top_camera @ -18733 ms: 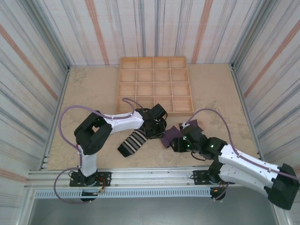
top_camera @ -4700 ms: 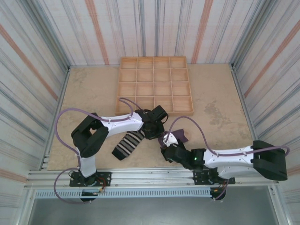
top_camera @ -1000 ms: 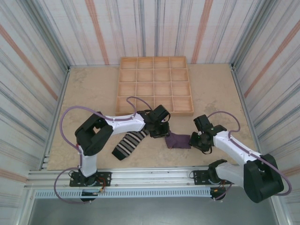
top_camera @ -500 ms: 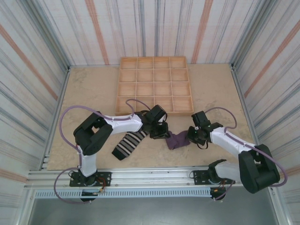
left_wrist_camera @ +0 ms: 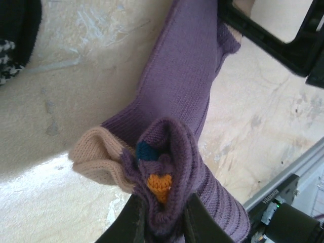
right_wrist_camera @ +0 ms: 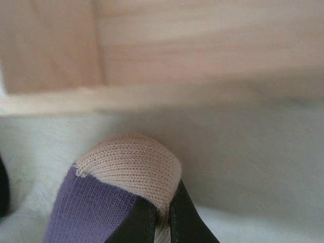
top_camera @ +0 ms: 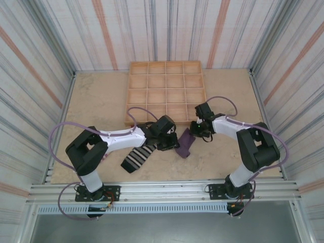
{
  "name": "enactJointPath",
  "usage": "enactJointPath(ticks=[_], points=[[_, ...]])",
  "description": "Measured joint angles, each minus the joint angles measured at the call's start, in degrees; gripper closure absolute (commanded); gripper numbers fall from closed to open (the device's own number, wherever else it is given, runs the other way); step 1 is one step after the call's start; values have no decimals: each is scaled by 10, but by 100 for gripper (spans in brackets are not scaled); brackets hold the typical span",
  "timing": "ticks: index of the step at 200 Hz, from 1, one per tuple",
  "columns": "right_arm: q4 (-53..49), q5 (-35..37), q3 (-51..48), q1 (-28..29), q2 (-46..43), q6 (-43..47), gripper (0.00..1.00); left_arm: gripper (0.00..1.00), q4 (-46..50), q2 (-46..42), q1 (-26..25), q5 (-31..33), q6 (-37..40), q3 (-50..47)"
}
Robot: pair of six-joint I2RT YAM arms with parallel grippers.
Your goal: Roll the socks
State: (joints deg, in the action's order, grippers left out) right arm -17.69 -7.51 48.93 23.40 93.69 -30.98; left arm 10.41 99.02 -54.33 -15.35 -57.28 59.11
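Holding the purple sock (top_camera: pixel 184 145) at both ends, one claw on each. Clamped narrow with the left claw (left_wrist_camera: pixel 163 223) on a bunched fold of purple knit, an orange patch and a dark blue fleck showing in the crumple just above the tips. Nipped nearly closed with the right claw (right_wrist_camera: pixel 162 218) on the rounded tan toe end, close in front of the near wall of the wooden tray (top_camera: pixel 166 89). Stretched between the two grips over the pale desk (top_camera: pixel 101 96), with the tan heel bulging out to one side near the left claw in the left wrist view. Hard to tell whether touching the desk along the middle or hanging just clear of it. On the desk just left of the left claw: the black-and-white striped sock (top_camera: pixel 138 157), lying flat and slanted, upper end tucked under the left arm in the top view. Both arms reaching inward, meeting just in front of the tray's near edge
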Motion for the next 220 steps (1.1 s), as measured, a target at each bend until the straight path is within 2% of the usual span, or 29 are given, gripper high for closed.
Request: enactJointPath(ticks=[34, 41, 83, 95, 116, 139, 156, 175, 220], points=[[2, 0, 7, 10, 7, 26, 100, 100, 35, 5, -4, 39, -27, 0], [2, 0, 7, 10, 7, 30, 96, 100, 44, 5, -4, 47, -31, 1], [25, -4, -21, 7, -20, 47, 45, 100, 90, 5, -5, 71, -50, 10], [29, -3, -32, 3, -35, 57, 35, 100, 102, 6, -5, 71, -52, 12], [33, 1, -48, 2, -75, 69, 25, 100, 117, 7, -5, 71, -56, 19], [42, 13, -79, 14, -171, 84, 12, 100, 130, 11, -6, 71, -58, 26], [49, 23, -106, 39, -248, 95, 10, 100, 136, 14, -6, 70, -60, 31], [51, 49, -138, 95, -324, 100, 12, 100, 139, 17, -6, 69, -60, 36], [72, 167, -229, 320, -441, 105, 18, 100, 143, 27, -5, 58, -61, 45]])
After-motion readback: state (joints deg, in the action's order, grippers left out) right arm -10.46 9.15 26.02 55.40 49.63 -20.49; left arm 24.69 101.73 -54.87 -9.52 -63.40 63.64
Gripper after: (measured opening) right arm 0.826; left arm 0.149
